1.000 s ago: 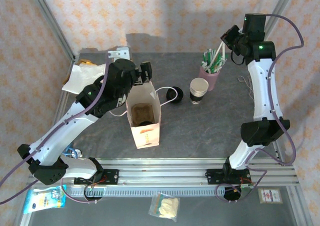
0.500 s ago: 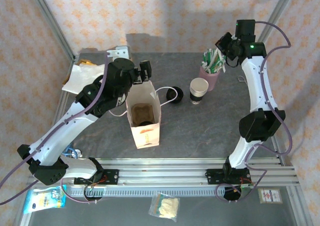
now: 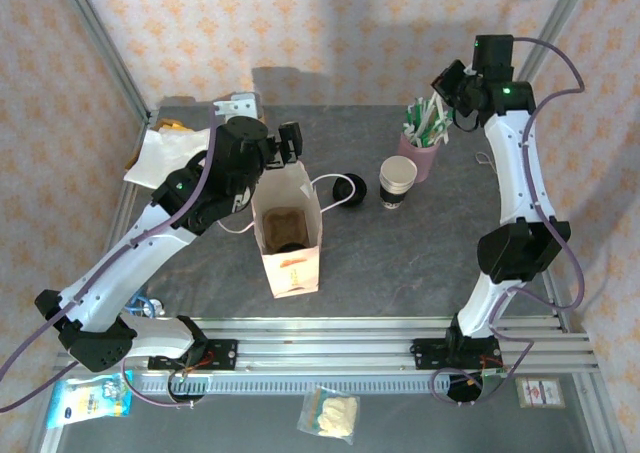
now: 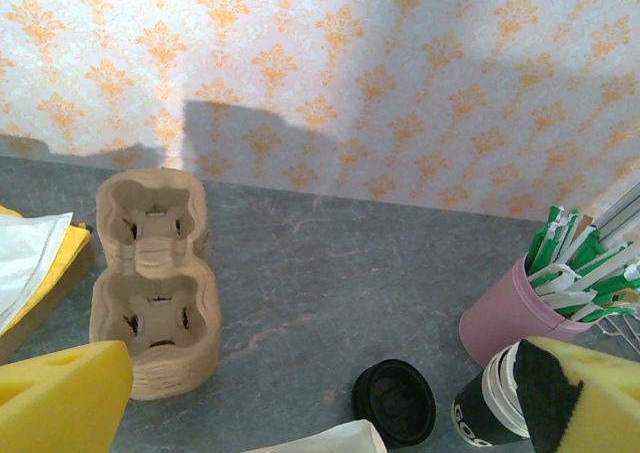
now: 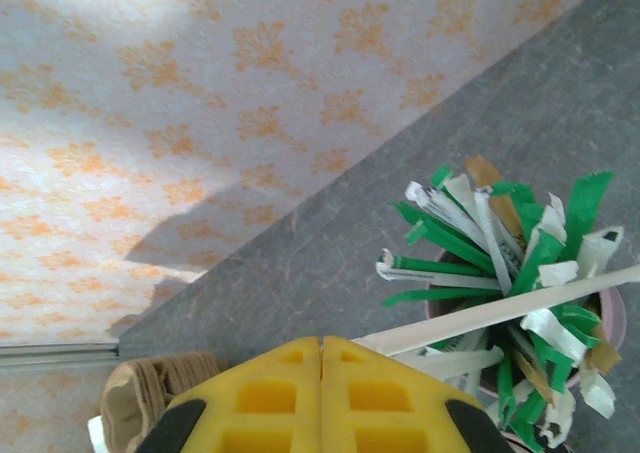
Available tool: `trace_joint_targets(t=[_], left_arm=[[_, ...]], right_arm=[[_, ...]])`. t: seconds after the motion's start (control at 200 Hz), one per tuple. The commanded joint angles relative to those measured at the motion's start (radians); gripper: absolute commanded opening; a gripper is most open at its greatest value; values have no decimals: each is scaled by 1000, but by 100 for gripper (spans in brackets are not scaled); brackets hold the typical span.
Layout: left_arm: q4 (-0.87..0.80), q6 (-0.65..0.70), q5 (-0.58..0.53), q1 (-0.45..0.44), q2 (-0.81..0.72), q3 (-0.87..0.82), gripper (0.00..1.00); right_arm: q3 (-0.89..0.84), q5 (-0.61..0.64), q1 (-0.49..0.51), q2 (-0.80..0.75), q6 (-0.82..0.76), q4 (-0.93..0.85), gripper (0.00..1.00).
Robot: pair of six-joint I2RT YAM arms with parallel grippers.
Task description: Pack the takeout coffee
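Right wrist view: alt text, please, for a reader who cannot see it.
The right gripper, yellow fingers shut together, hangs close by a pink cup of green-and-white straws; one long white straw runs from their tips across it. Grey table and orange-patterned wall behind.

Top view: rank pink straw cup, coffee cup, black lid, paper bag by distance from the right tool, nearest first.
1. pink straw cup: back right, right next to the right tool.
2. coffee cup: just front-left of the pink cup.
3. black lid: left of the coffee cup.
4. paper bag: centre-left, farthest.
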Motion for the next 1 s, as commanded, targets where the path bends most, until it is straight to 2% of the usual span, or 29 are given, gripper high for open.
trace_joint_targets(t=[0.0, 0.19, 0.4, 0.686, 0.996], left_arm=[[15, 15, 4, 7, -27, -5, 99], [15, 11, 11, 7, -31, -8, 99], [10, 13, 7, 8, -30, 0, 99], [10, 10, 13, 8, -25, 1, 99], [11, 13, 13, 8, -19, 8, 99]], right_arm=[[127, -20, 1, -6, -9, -13, 0], [281, -40, 0, 8, 17, -47, 0], [272, -106, 0, -13, 74, 0, 0], [203, -115, 0, -34, 77, 75, 0], [285, -123, 0, -12, 111, 125, 0]])
